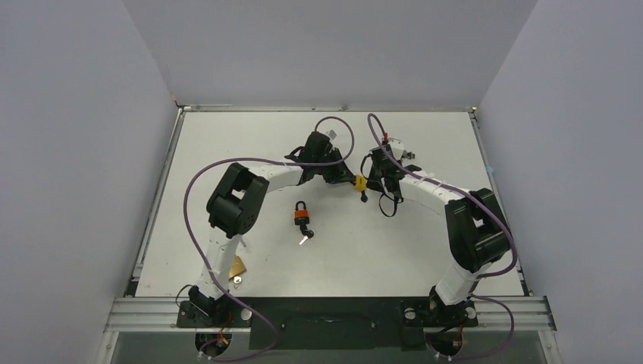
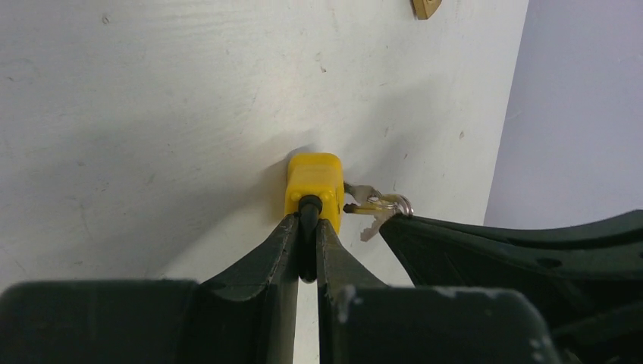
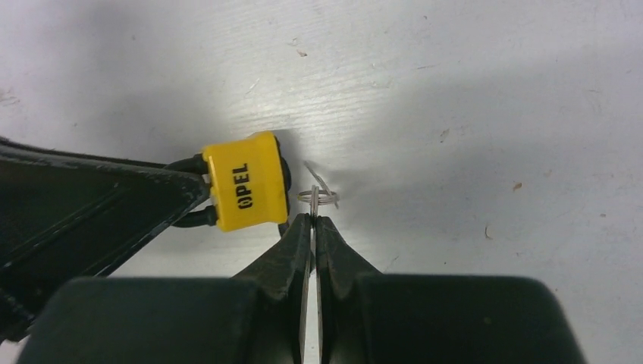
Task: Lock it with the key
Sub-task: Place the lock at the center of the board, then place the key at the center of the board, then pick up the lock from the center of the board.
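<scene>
A yellow padlock point(image 1: 359, 182) is held mid-table between my two grippers. In the left wrist view my left gripper point(image 2: 307, 220) is shut on the black shackle of the padlock point(image 2: 313, 180). A silver key point(image 2: 362, 194) on a ring is just clear of the lock's key end, with a second key hanging from the ring. In the right wrist view my right gripper point(image 3: 313, 218) is shut on the key, edge-on, just below its ring point(image 3: 318, 199) and beside the padlock point(image 3: 246, 189).
An orange padlock point(image 1: 302, 214) with its key point(image 1: 304, 239) lies nearer the front, left of centre. A brass padlock point(image 1: 238, 267) lies by the left arm's base. Purple cables loop over both arms.
</scene>
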Robot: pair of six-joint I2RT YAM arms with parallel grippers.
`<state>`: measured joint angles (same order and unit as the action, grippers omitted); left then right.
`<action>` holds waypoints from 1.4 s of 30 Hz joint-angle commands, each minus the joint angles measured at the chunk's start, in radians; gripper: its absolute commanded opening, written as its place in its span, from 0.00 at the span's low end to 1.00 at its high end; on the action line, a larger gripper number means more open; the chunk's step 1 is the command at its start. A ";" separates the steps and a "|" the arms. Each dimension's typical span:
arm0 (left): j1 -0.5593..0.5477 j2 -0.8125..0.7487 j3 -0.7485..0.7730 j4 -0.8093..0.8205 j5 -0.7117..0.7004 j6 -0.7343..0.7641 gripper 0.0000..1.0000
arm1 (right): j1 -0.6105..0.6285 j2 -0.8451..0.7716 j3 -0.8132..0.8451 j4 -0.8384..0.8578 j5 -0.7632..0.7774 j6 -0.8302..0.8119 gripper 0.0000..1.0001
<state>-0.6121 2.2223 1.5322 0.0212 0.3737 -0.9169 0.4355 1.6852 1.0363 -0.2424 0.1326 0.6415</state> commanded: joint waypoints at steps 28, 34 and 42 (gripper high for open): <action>0.038 -0.401 -0.017 -0.355 -0.350 0.281 0.65 | 0.021 0.012 0.172 -0.119 0.007 -0.053 0.56; 0.074 -0.658 -0.211 -0.381 -0.390 0.298 0.65 | 0.191 -0.086 0.127 -0.138 0.082 -0.066 0.62; 0.195 -0.996 -0.409 -0.479 -0.356 0.314 0.65 | 0.420 0.017 0.185 -0.122 0.134 -0.033 0.72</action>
<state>-0.4572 1.3457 1.1549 -0.3943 0.0227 -0.6384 0.8001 1.6329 1.1709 -0.3717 0.2054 0.5888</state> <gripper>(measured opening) 0.648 0.712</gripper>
